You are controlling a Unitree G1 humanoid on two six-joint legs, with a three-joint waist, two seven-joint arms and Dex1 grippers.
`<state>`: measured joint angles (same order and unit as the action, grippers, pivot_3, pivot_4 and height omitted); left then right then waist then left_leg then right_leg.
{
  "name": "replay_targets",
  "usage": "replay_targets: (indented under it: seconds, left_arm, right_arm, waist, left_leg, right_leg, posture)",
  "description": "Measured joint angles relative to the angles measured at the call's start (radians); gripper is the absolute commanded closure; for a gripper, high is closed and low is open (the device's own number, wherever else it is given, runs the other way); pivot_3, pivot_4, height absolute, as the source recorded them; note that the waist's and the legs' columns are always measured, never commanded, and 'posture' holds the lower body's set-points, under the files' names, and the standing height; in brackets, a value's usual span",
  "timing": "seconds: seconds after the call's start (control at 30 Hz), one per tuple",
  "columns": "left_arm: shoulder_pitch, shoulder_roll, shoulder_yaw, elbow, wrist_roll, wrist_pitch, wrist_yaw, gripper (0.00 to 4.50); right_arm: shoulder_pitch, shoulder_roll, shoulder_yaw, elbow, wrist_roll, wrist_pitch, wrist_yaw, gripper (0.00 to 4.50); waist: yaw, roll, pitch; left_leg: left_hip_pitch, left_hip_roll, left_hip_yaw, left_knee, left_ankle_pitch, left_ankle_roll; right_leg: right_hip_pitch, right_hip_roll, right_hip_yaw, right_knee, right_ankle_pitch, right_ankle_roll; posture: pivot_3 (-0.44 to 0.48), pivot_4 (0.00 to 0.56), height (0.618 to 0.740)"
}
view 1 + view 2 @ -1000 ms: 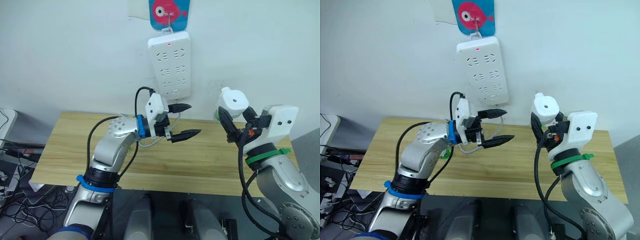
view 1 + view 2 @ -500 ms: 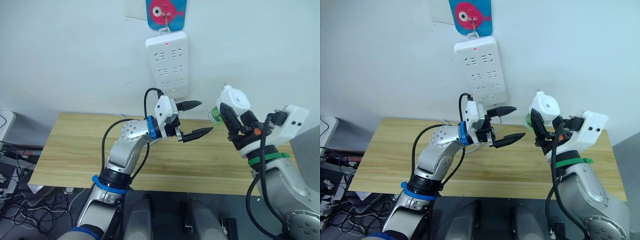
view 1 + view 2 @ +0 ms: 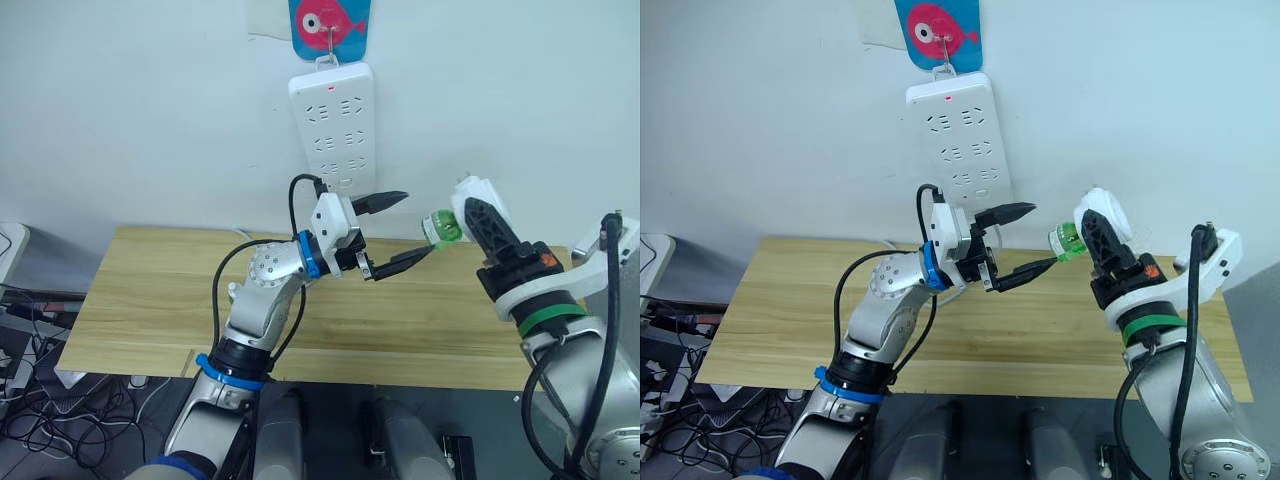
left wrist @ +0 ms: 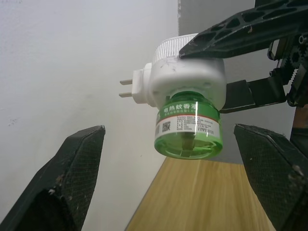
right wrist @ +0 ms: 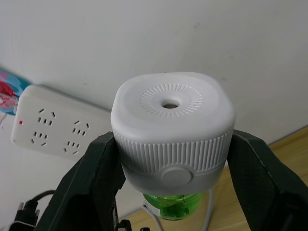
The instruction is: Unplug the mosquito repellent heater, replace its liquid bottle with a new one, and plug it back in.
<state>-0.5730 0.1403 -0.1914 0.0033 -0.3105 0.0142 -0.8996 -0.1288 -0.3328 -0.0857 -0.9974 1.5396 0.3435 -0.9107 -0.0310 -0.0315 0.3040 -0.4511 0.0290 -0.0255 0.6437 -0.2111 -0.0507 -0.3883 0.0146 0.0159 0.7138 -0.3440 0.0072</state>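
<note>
My right gripper (image 5: 175, 166) is shut on the mosquito repellent heater (image 3: 468, 192), a white rounded unit with a centre hole in its top (image 5: 169, 104). It is held in the air above the table, tilted toward the left arm. A green liquid bottle (image 3: 437, 228) is fitted under the heater. Two metal prongs (image 4: 126, 88) stick out toward the wall. My left gripper (image 3: 419, 222) is open, its fingertips (image 3: 403, 197) just short of the bottle, one above and one below it. In the left wrist view the bottle (image 4: 189, 132) hangs between the spread fingers (image 4: 72, 168), apart from both.
A long white power strip (image 3: 335, 125) hangs on the wall under a blue fish hook (image 3: 330, 18), its sockets unoccupied. The wooden table (image 3: 150, 290) lies below both arms. A white cord (image 3: 940, 292) runs down behind the left arm. Cables lie on the floor at the left (image 3: 30, 400).
The right arm has tilted the heater so the green bottle points at the left gripper. The left gripper has risen and reached right, closer to the bottle, staying open.
</note>
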Motion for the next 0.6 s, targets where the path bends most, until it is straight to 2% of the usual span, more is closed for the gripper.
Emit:
replay_targets:
  seconds: [0.3,0.6]
  left_arm:
    - [0.01,-0.046,-0.025,-0.009,0.032,-0.056,0.047,0.04]
    - [0.0,-0.053,-0.038,-0.009,0.044,-0.087,0.062,0.04]
  right_arm:
    - [-0.052,0.099,0.069,0.0,0.017,-0.124,-0.074,1.57]
    - [-0.056,0.097,0.079,0.0,0.024,-0.165,-0.101,1.57]
  waist:
    - [0.0,0.0,0.0]
    - [0.0,0.0,0.0]
  left_leg:
    - [0.0,0.0,0.0,0.0,0.0,0.0]
    - [0.0,0.0,0.0,0.0,0.0,0.0]
  right_leg:
    - [0.0,0.0,0.0,0.0,0.0,0.0]
    - [0.0,0.0,0.0,0.0,0.0,0.0]
  posture:
    - [-0.007,0.312,0.74]
    - [-0.009,0.306,0.74]
